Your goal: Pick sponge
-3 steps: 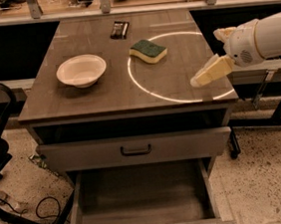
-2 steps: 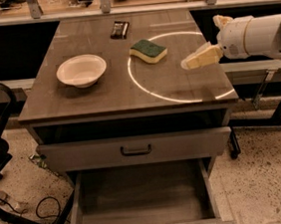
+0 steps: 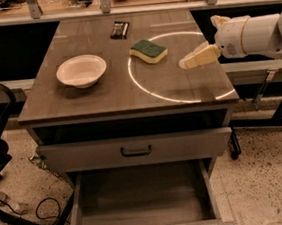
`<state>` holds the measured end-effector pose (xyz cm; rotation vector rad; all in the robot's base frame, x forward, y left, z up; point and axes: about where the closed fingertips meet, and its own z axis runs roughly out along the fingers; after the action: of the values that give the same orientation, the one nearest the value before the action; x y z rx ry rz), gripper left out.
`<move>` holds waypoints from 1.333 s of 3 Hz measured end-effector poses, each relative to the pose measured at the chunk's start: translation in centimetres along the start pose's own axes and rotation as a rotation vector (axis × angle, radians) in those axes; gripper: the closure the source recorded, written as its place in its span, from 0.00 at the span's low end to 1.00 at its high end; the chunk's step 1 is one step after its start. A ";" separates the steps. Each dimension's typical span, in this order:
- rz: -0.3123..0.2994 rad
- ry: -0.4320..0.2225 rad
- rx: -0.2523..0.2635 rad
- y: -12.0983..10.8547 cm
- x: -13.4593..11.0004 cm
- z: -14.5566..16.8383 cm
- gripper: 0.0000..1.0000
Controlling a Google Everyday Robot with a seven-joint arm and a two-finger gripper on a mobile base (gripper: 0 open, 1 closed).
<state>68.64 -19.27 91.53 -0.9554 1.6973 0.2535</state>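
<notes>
1. Sponge (image 3: 148, 51) is the target. It lies flat on the table (image 3: 104, 98), green scouring side up, with yellow foam showing along its near edge. The remaining notes run near to far.
2. Nearest is the bottom drawer (image 3: 141, 210), pulled out, with nothing visible in it. Above it the upper drawer (image 3: 136, 149) is closed.
3. On the table top, left of centre, the white bowl (image 3: 81, 70) stands upright, well apart from the sponge.
4. A ring of light (image 3: 143, 86) lies over the right half of the top. The sponge sits across its far-left arc.
5. My pincer (image 3: 199, 57) hangs over the right part of that ring, near the table's right edge, pointing picture-left. My arm (image 3: 258, 34) comes in from picture-right. The pincer is set wide. I see nothing in it.
6. Key relation: the sponge lies picture-left of the pincer and a little farther back, near but not touching, with bare table between them. Its long axis runs roughly left to right across the table, the right end tilted toward the near side, so it is almost in line with my approach. Judgement: I need to travel left and slightly back, then descend. A wrist turn is probably needed so that I close across the short width.
7. Farthest is the black packet (image 3: 120, 29), beyond the sponge toward the back edge and apart from it. It is not the target.
</notes>
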 end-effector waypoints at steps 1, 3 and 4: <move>0.022 -0.037 -0.062 -0.2 -0.6 3.6 0.00; 0.105 -0.128 -0.232 -0.3 -2.3 13.4 0.00; 0.112 -0.125 -0.232 -0.3 -2.4 15.1 0.00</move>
<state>79.71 -9.27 88.28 -0.9927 1.6317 0.5826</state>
